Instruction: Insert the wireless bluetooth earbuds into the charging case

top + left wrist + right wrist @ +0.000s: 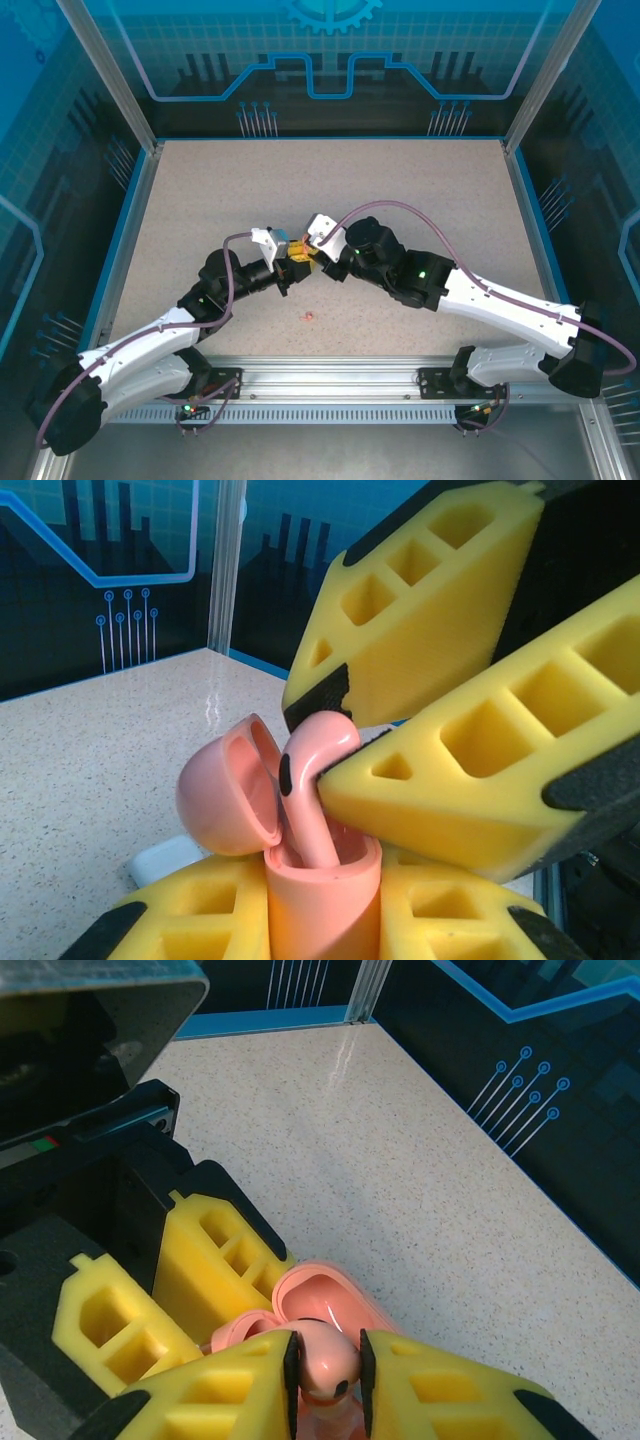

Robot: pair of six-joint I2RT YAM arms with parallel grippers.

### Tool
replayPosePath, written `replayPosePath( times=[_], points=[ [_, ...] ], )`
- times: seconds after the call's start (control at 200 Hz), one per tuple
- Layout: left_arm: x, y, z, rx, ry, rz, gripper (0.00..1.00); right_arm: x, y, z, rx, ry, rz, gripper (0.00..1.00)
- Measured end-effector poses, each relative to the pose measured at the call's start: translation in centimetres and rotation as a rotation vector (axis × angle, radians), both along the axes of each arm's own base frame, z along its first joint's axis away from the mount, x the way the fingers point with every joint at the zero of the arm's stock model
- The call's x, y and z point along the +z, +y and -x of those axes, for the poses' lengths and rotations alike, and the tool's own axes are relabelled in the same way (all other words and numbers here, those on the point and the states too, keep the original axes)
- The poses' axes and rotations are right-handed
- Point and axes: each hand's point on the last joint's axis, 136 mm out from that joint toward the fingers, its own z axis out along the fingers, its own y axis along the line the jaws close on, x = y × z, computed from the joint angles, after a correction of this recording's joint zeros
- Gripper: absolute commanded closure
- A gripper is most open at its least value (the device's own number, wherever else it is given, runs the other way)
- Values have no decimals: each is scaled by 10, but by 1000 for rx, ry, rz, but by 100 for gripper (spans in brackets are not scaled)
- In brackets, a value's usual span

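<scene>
My left gripper (322, 912) is shut on the body of a pink charging case (322, 895), held upright with its lid (225, 800) swung open to the left. A pink earbud (312, 780) stands with its stem down inside the case and its head above the rim. My right gripper (325, 1368) is shut on that earbud's head (328, 1352), one pad on each side. In the top view both grippers (290, 268) (318, 256) meet at mid-table. A tiny pinkish-red thing (308, 316), perhaps another earbud, lies on the table in front of them.
The speckled beige table (400, 200) spreads out behind and to both sides of the arms. Blue walls and metal posts (105, 75) frame it. A white rounded thing (160, 862) lies low behind my left gripper's finger.
</scene>
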Motion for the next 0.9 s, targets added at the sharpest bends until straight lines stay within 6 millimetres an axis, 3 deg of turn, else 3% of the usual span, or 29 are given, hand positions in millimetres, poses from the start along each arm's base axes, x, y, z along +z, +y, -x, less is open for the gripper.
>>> replayPosePath(
  times=[0.32,0.53,0.705,0.9],
  points=[
    [1,0,1,-3,-4,3,100,1,0,0,31,43,-24,68],
    [4,0,0,-3,-13,10,100,8,0,2,70,108,-84,52],
    [9,0,0,1,-32,24,100,30,2,11,126,185,-184,40],
    [20,0,0,1,-67,51,100,62,-17,8,97,231,-313,30]
  ],
)
